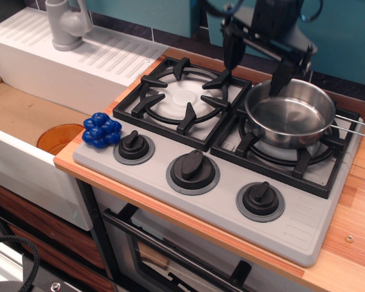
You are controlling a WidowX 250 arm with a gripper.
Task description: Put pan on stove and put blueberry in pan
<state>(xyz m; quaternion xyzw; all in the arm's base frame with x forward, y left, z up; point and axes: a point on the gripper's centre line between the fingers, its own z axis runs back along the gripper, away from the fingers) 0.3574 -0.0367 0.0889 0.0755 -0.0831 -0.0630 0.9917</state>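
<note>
The shiny steel pan point(290, 113) stands on the right burner of the light grey stove point(222, 201), its thin handle pointing right. The blueberry point(101, 130), a cluster of glossy blue balls, sits on the stove's front left corner beside the left knob. My gripper point(253, 66) hangs open and empty above the back of the stove, between the two burners, one finger point(232, 50) over the left grate's back corner and the other point(278, 76) at the pan's back left rim. It is far from the blueberry.
A flat orange disc point(59, 138) lies in the sink basin left of the blueberry. A grey faucet point(67, 22) and white drainboard stand at the back left. Three black knobs line the stove front. The wooden counter edge runs along the front.
</note>
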